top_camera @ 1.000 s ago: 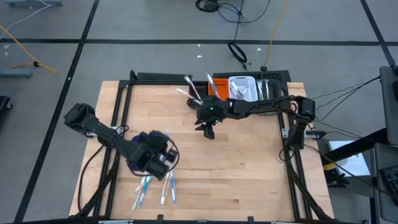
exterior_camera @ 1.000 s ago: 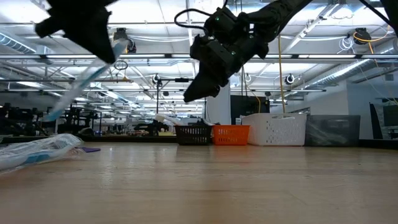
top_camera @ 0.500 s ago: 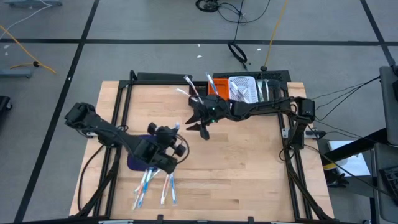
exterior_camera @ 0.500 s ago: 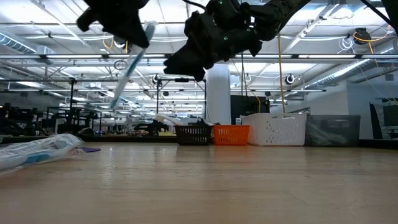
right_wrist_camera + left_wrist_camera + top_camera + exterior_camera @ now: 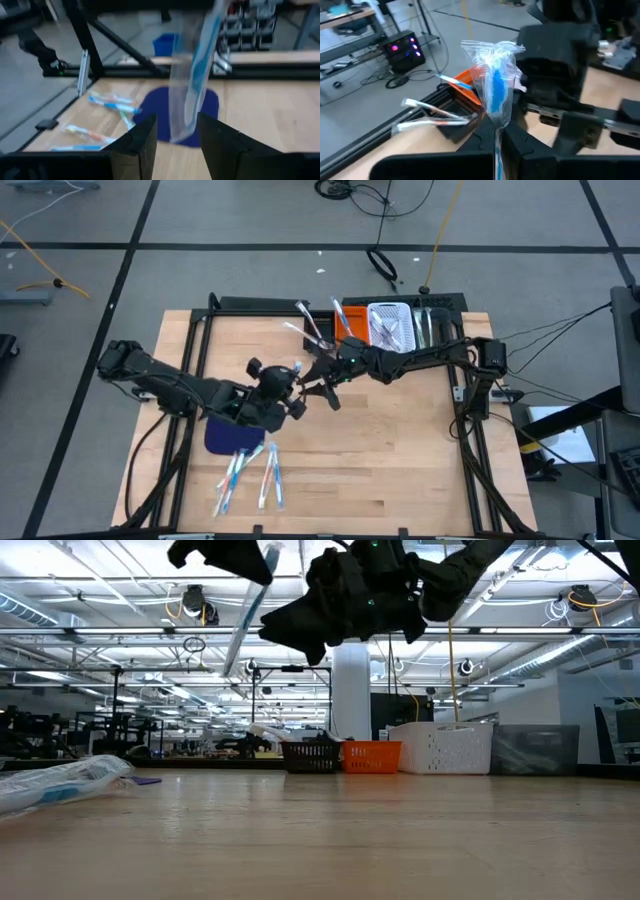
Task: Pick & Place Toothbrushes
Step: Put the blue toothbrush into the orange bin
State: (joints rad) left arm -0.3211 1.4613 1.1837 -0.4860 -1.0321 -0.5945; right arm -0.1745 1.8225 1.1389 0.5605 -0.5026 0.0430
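While left claw [image 5: 497, 150] pinches toothbrush [image 5: 495, 95], right claw [image 5: 172, 135] seemingly straddles it.

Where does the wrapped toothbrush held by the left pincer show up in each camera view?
High view: wrapped toothbrush at table centre, between both arms.
Low view: slanting down from the top, left of centre.
Left wrist view: upright at centre, in clear wrap, gripped by the left pincer.
Right wrist view: hanging at upper centre.
Shared landmark: dark blue mat, also behind the toothbrush in the right wrist view.
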